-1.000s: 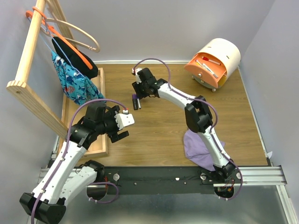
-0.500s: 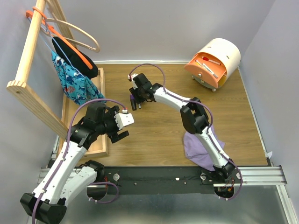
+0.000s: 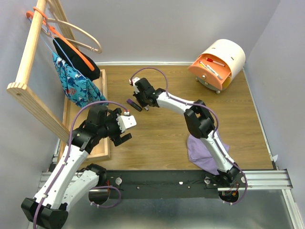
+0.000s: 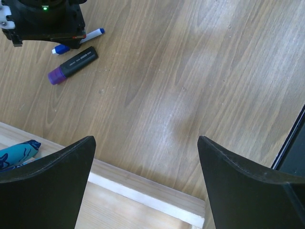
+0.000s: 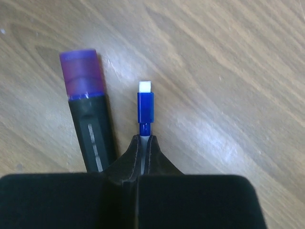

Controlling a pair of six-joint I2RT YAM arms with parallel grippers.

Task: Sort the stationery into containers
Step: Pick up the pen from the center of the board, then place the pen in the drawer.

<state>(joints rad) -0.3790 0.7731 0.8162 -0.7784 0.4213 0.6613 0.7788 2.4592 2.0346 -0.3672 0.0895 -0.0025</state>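
Right gripper (image 5: 144, 140) dropped and clamped the blue pen (image 5: 146, 107), upper centre-left, purple marker (image 5: 88, 119) just beside. Pick looked made; re-grip next. Left gripper (image 4: 145, 145) stayed wide open.

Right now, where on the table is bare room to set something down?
The table is bare between the drawer unit and the purple cloth, and between that cloth and the left gripper. Crowded: left of centre, where the right gripper pinches a pen beside a marker.
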